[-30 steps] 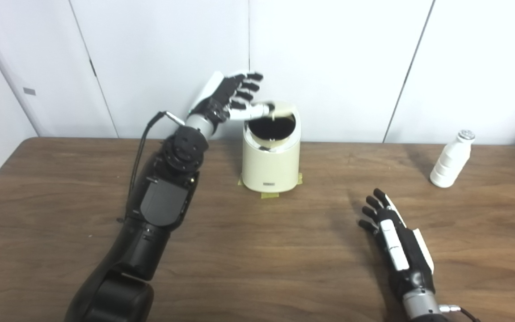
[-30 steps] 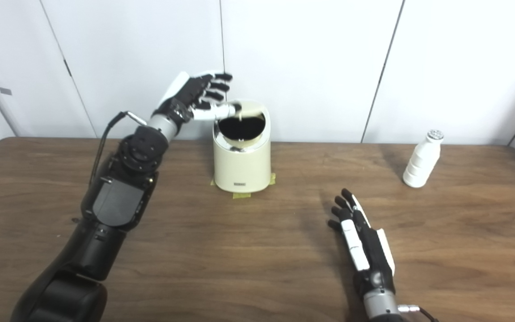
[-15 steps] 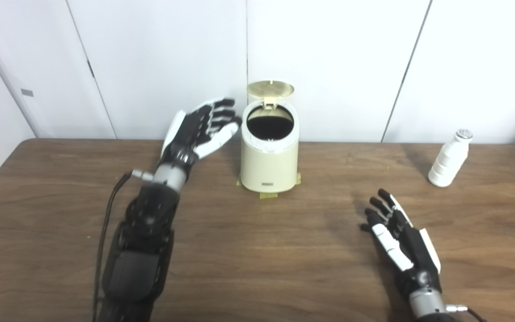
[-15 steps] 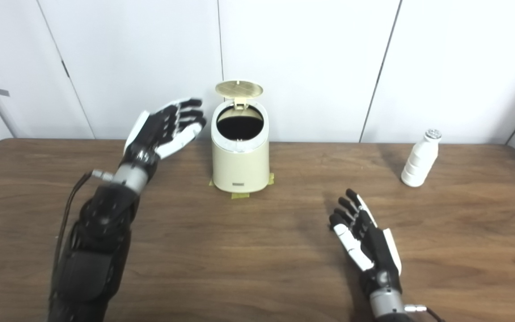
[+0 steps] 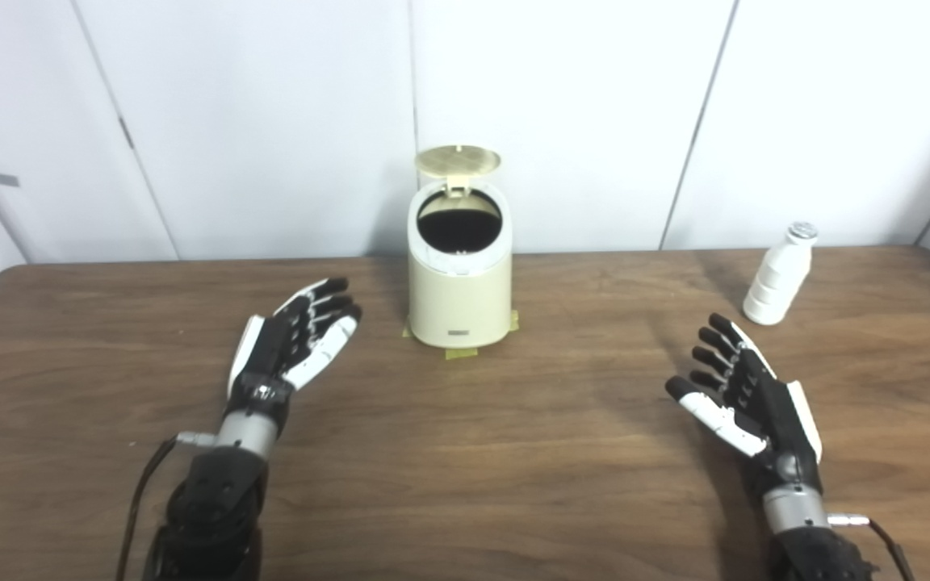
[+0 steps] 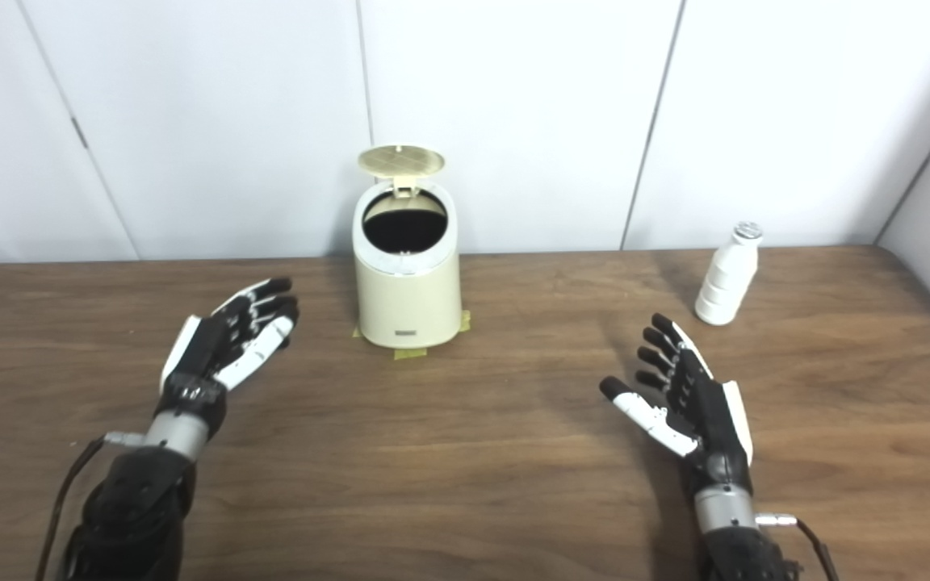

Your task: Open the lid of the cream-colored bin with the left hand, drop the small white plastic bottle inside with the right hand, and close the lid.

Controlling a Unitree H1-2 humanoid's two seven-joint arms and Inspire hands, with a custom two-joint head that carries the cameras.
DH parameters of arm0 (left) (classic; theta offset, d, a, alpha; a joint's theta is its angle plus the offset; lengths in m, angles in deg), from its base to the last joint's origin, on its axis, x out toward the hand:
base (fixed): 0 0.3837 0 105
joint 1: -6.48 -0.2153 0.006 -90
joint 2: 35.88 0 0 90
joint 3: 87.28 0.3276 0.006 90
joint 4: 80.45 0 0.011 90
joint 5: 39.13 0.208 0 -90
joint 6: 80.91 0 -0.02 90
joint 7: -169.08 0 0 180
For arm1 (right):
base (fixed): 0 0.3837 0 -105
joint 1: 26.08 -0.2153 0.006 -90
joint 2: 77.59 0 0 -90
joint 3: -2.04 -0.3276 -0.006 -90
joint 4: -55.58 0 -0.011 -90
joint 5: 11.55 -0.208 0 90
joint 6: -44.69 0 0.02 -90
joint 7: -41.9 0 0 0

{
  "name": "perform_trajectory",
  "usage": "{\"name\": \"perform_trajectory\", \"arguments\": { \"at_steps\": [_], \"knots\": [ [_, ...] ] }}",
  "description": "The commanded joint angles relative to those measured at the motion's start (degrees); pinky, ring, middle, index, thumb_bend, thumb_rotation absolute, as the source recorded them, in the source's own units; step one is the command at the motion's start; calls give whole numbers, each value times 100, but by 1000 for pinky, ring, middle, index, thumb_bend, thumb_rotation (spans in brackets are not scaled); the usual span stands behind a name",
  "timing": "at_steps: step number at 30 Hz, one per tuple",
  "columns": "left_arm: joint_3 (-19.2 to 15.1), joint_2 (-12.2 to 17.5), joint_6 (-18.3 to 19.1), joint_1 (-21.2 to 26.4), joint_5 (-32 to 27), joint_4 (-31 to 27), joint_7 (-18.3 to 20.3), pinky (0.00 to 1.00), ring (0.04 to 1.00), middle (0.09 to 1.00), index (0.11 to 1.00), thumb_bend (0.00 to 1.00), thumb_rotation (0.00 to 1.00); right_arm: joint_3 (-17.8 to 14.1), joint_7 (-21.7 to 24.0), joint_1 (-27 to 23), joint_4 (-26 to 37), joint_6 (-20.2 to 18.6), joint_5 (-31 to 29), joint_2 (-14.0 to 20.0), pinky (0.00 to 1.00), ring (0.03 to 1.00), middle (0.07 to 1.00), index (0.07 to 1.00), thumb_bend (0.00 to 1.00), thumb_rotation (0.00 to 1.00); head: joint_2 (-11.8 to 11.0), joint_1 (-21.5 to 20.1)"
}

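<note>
Cream-coloured bin (image 5: 459, 289): lid (image 5: 458, 160) up. White bottle (image 5: 777, 275) upright, untouched. My left hand (image 5: 297, 343) and right hand (image 5: 743, 397): fingers spread, empty.

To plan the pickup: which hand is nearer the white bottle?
Right. The right hand lies just in front of the bottle; the left hand lies to the left of the bin.

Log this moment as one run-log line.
lid: up | bin: open | bottle: standing on table, untouched | left hand: open, empty | right hand: open, empty
</note>
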Motion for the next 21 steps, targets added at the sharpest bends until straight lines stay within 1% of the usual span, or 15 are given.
{"name": "perform_trajectory", "arguments": {
  "at_steps": [1, 3, 4, 5, 6, 7, 10, 13, 16, 18, 19, 21],
  "knots": [
    [10, 50, -340, 233, -54, -181, -43, 729, 767, 810, 847, 426, 404, -137, -201, -256, 183, 295, 100, 110, 782, 822, 853, 874, 765, 356, -1, -136],
    [16, 83, -368, 222, -86, -163, -16, 719, 765, 807, 849, 403, 390, -169, -298, -285, 352, 138, 270, 96, 740, 802, 841, 866, 766, 361, -2, -271],
    [30, 110, -347, 211, -89, -166, 8, 716, 763, 806, 850, 394, 384, -181, -330, -288, 495, 3, 366, 115, 727, 796, 837, 864, 766, 364, -9, -423],
    [29, 126, -308, 203, -108, -173, 29, 719, 769, 807, 853, 379, 386, -197, -352, -287, 602, -91, 414, 123, 707, 784, 829, 857, 753, 349, -15, -543],
    [27, 137, -281, 198, -124, -177, 42, 726, 776, 813, 857, 366, 386, -208, -364, -287, 670, -153, 439, 126, 688, 775, 823, 850, 746, 332, -18, -573],
    [20, 154, -252, 186, -166, -185, 74, 731, 780, 816, 859, 358, 383, -266, -383, -276, 725, -189, 379, 121, 677, 769, 818, 846, 741, 322, -26, -714],
    [-5, 222, -240, 170, -237, -163, 122, 752, 799, 833, 867, 320, 353, -441, -458, -289, 716, -181, 202, 96, 685, 768, 817, 836, 766, 298, -38, -972],
    [-32, 313, -246, 164, -305, -137, 156, 758, 802, 829, 860, 336, 329, -554, -576, -320, 718, -270, 300, 104, 720, 772, 812, 829, 784, 302, -49, -1211],
    [-77, 394, -316, 163, -387, -67, 194, 771, 808, 834, 865, 307, 278, -614, -692, -362, 709, -276, 462, 168, 714, 771, 817, 843, 777, 307, -66, -1397],
    [-110, 437, -356, 163, -457, -27, 228, 778, 816, 837, 867, 292, 245, -640, -719, -398, 704, -218, 480, 222, 700, 766, 829, 840, 751, 259, -70, -1460],
    [-123, 456, -357, 162, -482, -19, 242, 782, 817, 835, 866, 289, 227, -668, -735, -423, 733, -306, 495, 248, 707, 772, 838, 843, 752, 248, -71, -1502],
    [-133, 489, -353, 155, -521, -17, 266, 784, 813, 827, 867, 285, 200, -696, -755, -456, 782, -459, 568, 308, 747, 794, 846, 847, 779, 267, -64, -1531]
  ]
}}
